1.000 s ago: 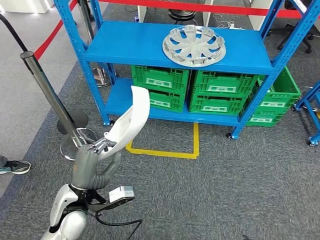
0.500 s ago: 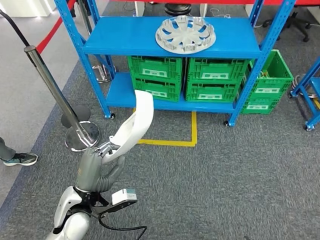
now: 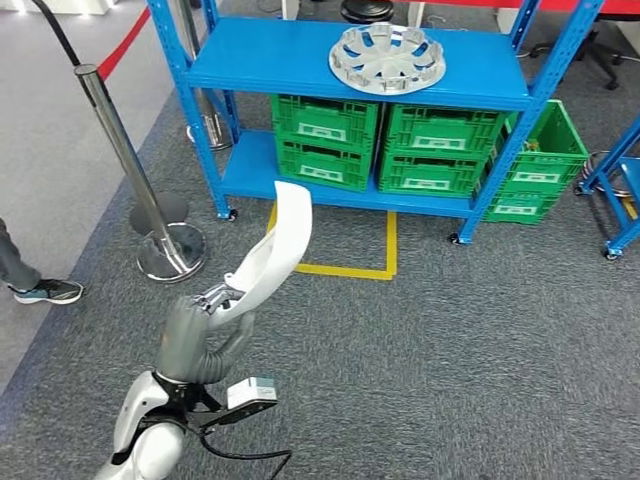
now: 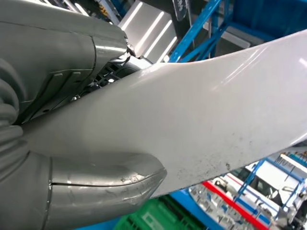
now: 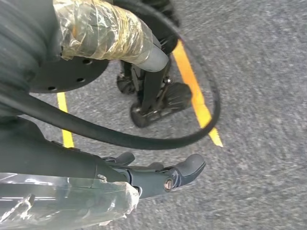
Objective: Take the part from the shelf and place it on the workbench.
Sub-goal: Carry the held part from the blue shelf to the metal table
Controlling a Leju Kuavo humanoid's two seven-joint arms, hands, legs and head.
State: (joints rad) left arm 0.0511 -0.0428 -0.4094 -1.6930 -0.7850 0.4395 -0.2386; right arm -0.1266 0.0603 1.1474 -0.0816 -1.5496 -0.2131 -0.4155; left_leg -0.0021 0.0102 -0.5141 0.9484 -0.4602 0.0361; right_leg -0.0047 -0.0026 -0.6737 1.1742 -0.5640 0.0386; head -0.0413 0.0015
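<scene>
Head view — left hand (image 3: 198,338) clamped around one end of a curved white part (image 3: 278,250), raised over grey carpet (image 3: 453,370), blue shelf (image 3: 302,70) ahead holding a silver wheel cover (image 3: 387,57), green crates (image 3: 385,145) beneath — right hand's state cannot be told.

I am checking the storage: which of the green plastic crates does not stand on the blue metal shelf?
The green plastic crate at the far right end. It stands on the carpet outside the blue metal shelf, beyond its right post, while the other green crates stand on the lower board.
</scene>
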